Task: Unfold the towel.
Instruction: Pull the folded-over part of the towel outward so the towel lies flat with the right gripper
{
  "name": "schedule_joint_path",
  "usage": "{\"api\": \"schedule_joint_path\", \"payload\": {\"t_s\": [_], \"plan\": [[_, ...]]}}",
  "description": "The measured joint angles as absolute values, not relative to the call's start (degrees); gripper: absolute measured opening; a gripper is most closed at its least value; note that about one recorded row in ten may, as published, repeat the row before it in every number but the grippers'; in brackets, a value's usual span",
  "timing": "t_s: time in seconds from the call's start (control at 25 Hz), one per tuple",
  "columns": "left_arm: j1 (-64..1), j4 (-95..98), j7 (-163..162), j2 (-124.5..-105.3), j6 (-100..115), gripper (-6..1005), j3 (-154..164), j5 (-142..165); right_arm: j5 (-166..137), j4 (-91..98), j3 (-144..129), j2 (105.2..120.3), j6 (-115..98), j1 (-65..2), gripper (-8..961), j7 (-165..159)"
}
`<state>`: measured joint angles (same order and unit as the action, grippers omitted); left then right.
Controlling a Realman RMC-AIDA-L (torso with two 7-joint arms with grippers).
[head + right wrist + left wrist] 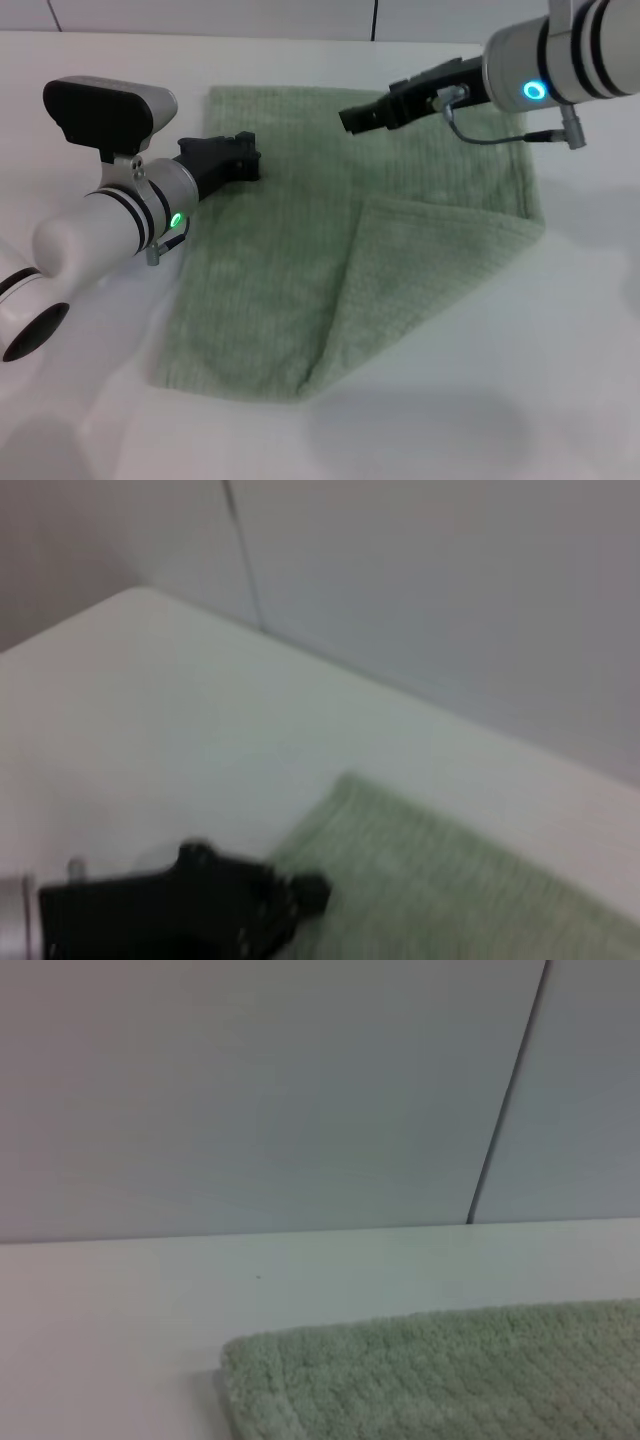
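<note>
The pale sage-green towel [280, 270] lies on the white table [500, 400]. It is mostly spread flat, but its right front corner is folded over into a large triangular flap [400, 280]. My left gripper [250, 160] is low over the towel's left edge near the far left corner and holds nothing. My right gripper [348, 118] hovers above the towel's far edge, not holding the cloth. The left wrist view shows a towel corner [440, 1380] on the table. The right wrist view shows the towel [450, 890] and the left gripper [300, 900].
A pale wall with a dark vertical seam [505, 1100] stands behind the table's far edge. Bare white tabletop surrounds the towel in front and to the right.
</note>
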<state>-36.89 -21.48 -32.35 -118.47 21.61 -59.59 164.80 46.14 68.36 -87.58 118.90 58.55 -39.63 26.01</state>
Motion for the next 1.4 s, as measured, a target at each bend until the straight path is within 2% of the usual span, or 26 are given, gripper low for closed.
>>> {"api": "schedule_joint_path", "payload": {"t_s": [0.4,1.4], "plan": [[-36.91,-21.54,-32.35,-118.58,21.35,-2,-59.59,164.79,48.04,52.01,-82.79,118.88,63.47,-47.28,785,34.17],[-36.19,-21.84,-32.35,-118.65,21.31,-2,-59.41,164.79,48.11,43.99,-84.06,119.18,62.09,-50.45,784,37.93]]}}
